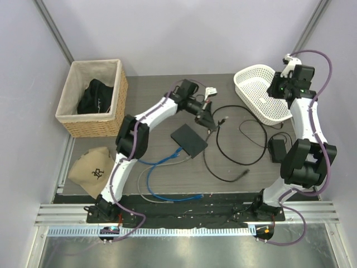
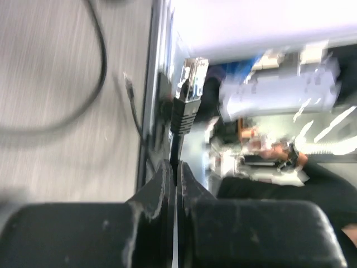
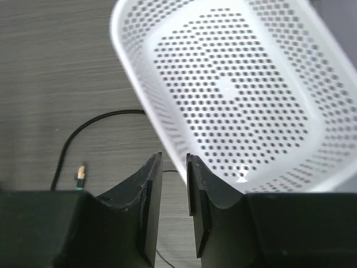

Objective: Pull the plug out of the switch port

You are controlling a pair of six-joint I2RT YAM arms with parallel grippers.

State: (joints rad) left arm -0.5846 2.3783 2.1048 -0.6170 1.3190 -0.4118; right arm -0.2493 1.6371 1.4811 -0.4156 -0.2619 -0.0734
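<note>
Left gripper [image 2: 175, 167] is seen clamped on a thin black cable [image 2: 177, 142], and the clear-tipped plug [image 2: 189, 84] is held just past the fingertips, free of any socket. The flat black switch [image 1: 188, 140] is laid on the table beside that gripper, apart from the plug; its ports cannot be made out. Farther back, the right gripper [image 3: 173, 159] is held narrow and empty over the white basket [image 3: 234, 84].

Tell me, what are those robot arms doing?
The left gripper is pinching a black network cable just behind its plug. The plug is out of the flat black switch and up in the air. The right gripper holds nothing and hovers by the white basket.
</note>
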